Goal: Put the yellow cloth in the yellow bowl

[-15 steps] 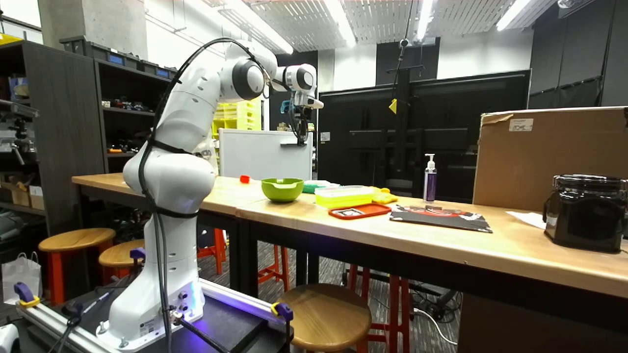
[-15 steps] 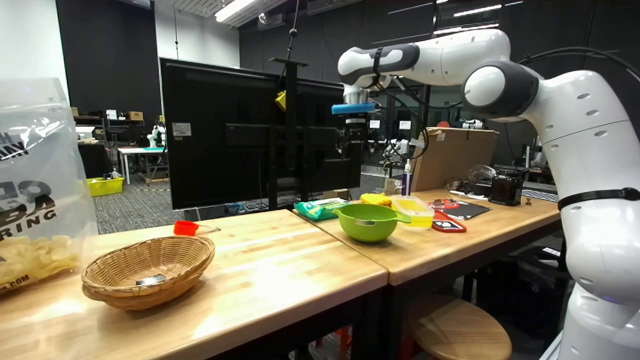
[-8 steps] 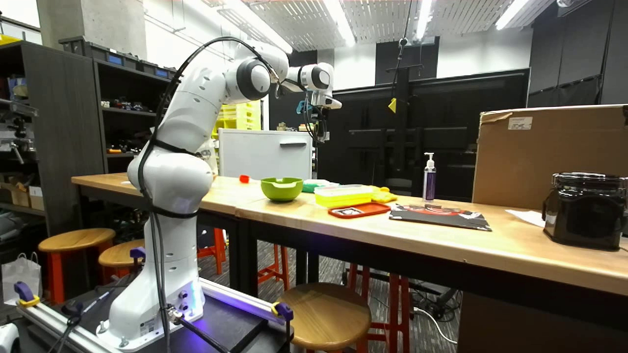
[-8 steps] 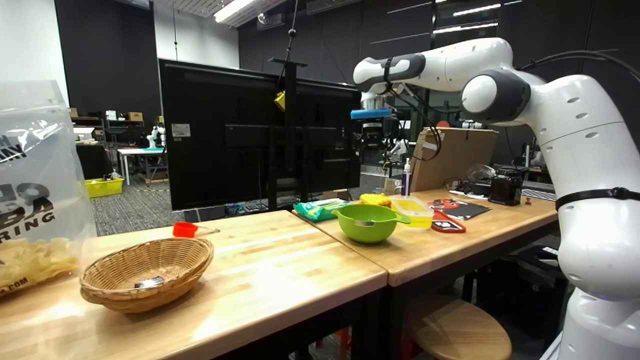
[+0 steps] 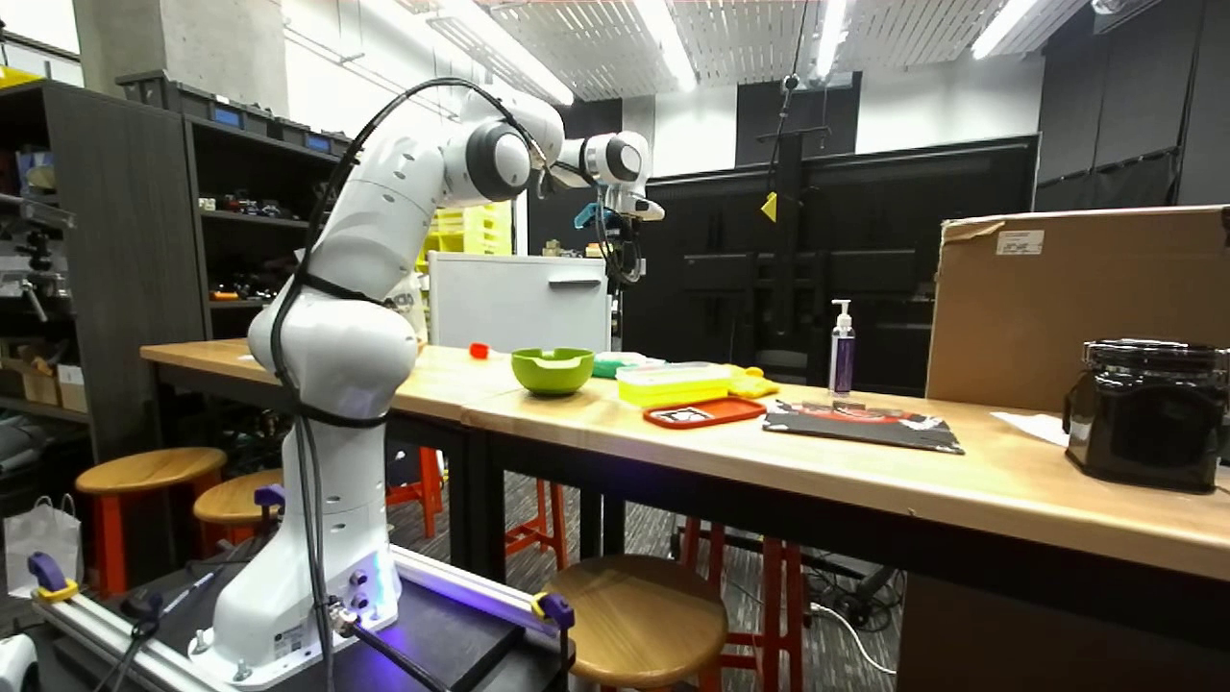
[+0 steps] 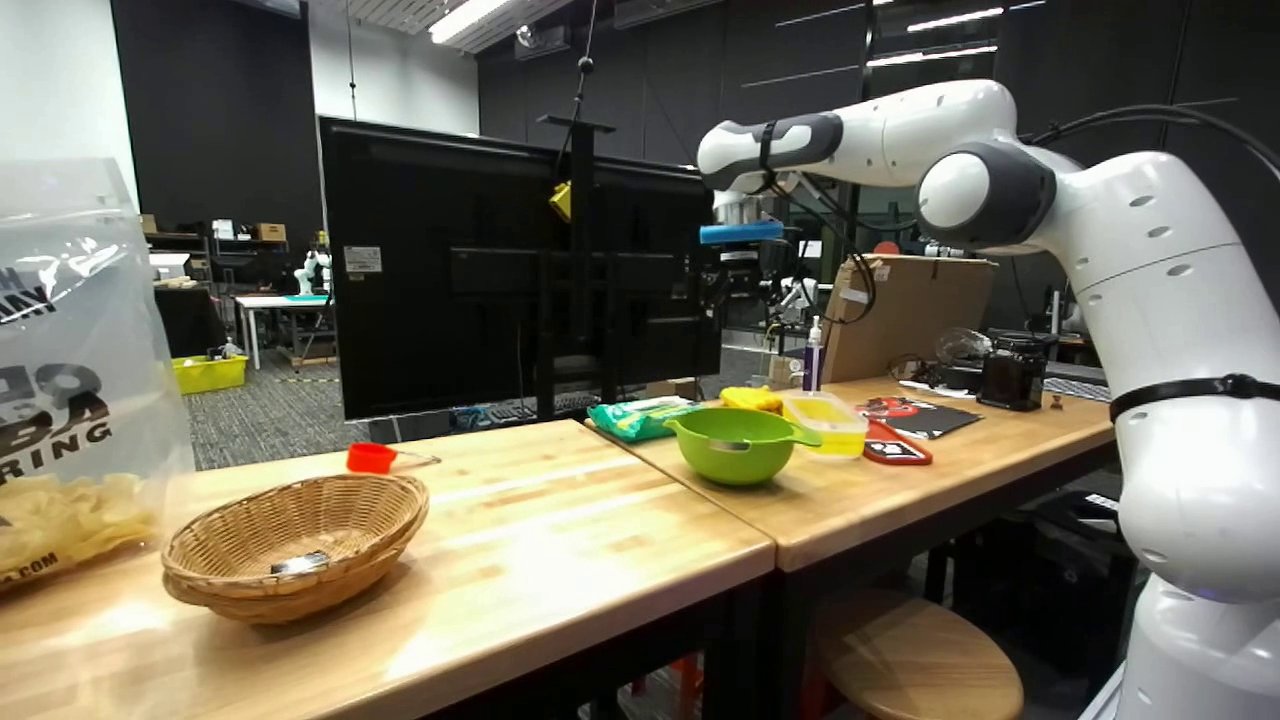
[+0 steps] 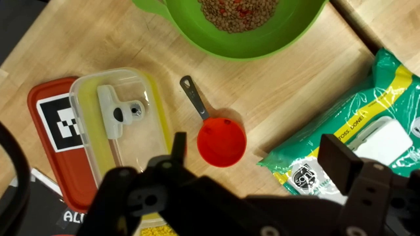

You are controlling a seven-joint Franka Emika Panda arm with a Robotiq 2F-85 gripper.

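The yellow cloth (image 6: pixel 752 399) is found on the wooden surface (image 6: pixel 840 505), outside the yellow container (image 6: pixel 838 443) and just beside it; whether the two are touching cannot be told. In the wrist view the fingers (image 7: pixel 340 164) are seen spread wide apart; in both exterior views they are held by the arm (image 6: pixel 920 130) well above the surface. A red cup (image 7: pixel 221 142) is framed between them in the wrist view, lying on the surface below. A white clip (image 7: pixel 109 106) is noted within the rim of the container, and a red tray (image 7: pixel 75 173) is placed close alongside, partly hidden by it in the wrist view. Brown grains (image 7: pixel 236 18) flecked with red are contained in the green bowl (image 6: pixel 740 462), and a green packet (image 7: pixel 344 114) is laid near it. In an exterior view, a wicker basket (image 6: pixel 290 600) is recorded on the adjoining surface, with a red scoop (image 6: pixel 371 458) set just behind it.
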